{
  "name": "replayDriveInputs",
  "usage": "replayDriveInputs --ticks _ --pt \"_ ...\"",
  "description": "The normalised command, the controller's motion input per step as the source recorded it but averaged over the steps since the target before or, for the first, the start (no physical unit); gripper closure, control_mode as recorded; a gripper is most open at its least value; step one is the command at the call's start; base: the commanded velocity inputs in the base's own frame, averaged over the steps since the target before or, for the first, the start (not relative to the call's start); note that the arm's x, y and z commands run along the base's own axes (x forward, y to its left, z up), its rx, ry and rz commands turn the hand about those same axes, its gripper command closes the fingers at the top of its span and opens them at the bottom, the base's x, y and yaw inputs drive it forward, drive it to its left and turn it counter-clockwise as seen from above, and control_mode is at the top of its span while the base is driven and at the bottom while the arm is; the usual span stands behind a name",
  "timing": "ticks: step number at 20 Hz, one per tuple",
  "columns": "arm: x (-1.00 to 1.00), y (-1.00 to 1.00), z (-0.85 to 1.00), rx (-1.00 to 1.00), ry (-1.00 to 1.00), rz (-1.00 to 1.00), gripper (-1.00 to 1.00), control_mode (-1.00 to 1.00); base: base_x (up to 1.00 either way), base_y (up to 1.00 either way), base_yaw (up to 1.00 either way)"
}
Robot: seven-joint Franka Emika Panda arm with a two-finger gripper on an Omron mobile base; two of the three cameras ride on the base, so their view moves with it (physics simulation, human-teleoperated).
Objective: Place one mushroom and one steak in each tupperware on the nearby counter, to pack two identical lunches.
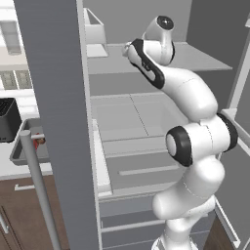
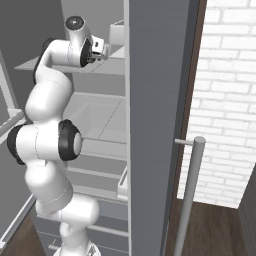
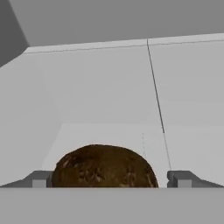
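1. Hand view: nearest, two grey fingertips point(image 3: 39, 179) of the gripper point(image 3: 109, 180) standing wide apart, nothing clamped between them.
2. Between the fingertips, a dark-brown mushroom point(image 3: 105, 168), a rounded dome lying on a pale floor; wider than tall here, long axis running from one fingertip toward the other. Lower part cut off by the bottom edge; stem end not visible, so direction of pointing cannot be told. Contact with the fingertips hard to judge; left tip seems just beside the cap, right tip apart.
3. Beyond the mushroom, pale grey walls of a compartment point(image 3: 100, 87), with a thin dark seam running away to the back.
4. Left base view: white arm point(image 1: 195, 141) rising from lower right and bending forward into an open fridge point(image 1: 136, 122); hand partly hidden behind the wrist.
5. At far left, behind the grey fridge door point(image 1: 53, 122), part of a light-grey tupperware point(image 1: 22, 151) on the counter point(image 1: 19, 168); something small and red inside it, partly hidden by the door.
6. Right base view: hand reaching in at the upper shelf point(image 2: 110, 67); jaws not readable there.
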Motion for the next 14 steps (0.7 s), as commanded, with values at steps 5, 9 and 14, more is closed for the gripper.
replayDriveInputs --ticks 5,9,14 --pt "0.06 0.00 -0.13 -0.01 0.00 0.00 1.00 -1.00 0.00 0.00 0.00" --pt "-0.31 0.00 -0.43 -0.05 0.00 -0.01 1.00 -1.00 0.00 0.00 0.00" --pt "-0.08 0.00 -0.36 -0.05 0.00 0.00 1.00 -1.00 0.00 0.00 0.00"
